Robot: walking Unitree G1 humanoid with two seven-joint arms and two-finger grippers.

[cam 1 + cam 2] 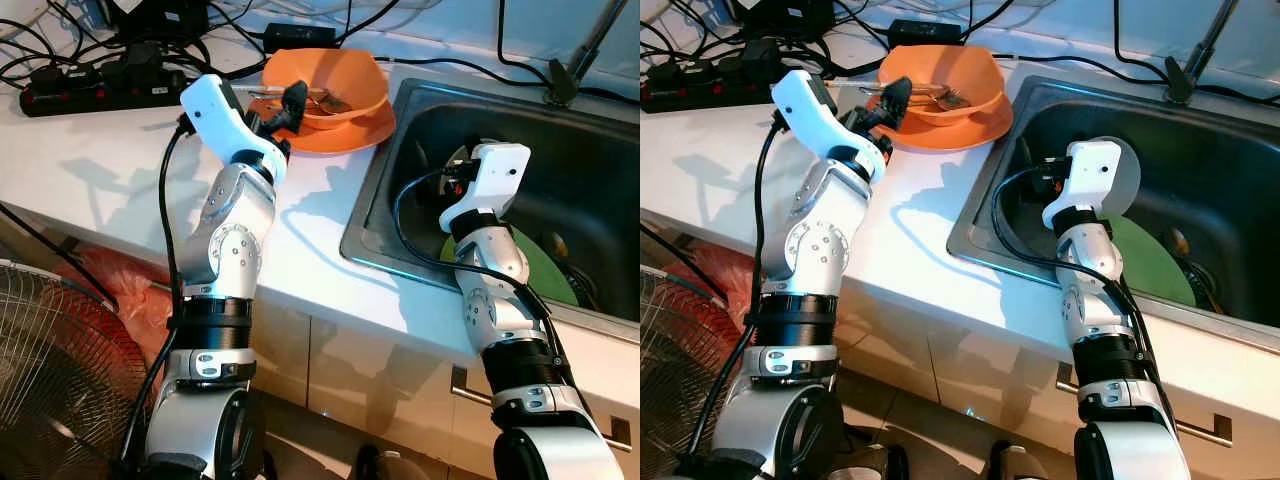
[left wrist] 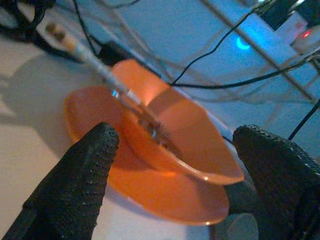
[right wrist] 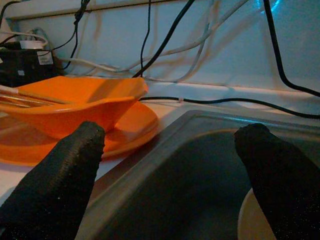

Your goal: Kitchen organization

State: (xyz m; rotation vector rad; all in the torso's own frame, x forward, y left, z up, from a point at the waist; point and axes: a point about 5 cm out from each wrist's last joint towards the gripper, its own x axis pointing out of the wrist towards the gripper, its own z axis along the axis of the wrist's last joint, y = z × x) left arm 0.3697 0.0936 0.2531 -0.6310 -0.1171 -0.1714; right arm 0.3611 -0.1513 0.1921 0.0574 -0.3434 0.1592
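**Q:** Starting on your left, what is your claw doing?

**A:** My left claw [image 1: 294, 100] hangs at the near rim of the orange bowl [image 1: 330, 80], spread wide and holding nothing. In my left wrist view the two fingers [image 2: 75, 182] straddle the bowl with a gap on both sides. The bowl sits on an orange plate [image 1: 350, 130], and a utensil [image 2: 107, 77] lies in the bowl with its handle sticking out over the rim. Behind the bowl is a tangle of cables and a power strip [image 1: 95, 90].

**Q:** And to the right of the bowl?

**A:** The white surface [image 1: 120, 160] ends at the sink [image 1: 385, 225], just beside the plate. My right claw [image 3: 170, 165] is above the sink, also wide open and empty, aimed at the wall behind the sink. Below it lie a green plate [image 1: 545, 270] and a pale dish [image 3: 255, 220].

**Q:** Which step is this?

**A:** I judge it as the approach to picking up the bowl or its utensil; I cannot tell which.

**Q:** What does the next move need?

**A:** I should ease the left claw forward until one finger is inside the rim, then close. The bowl may slide on the plate, so a slow pinch seems wise.
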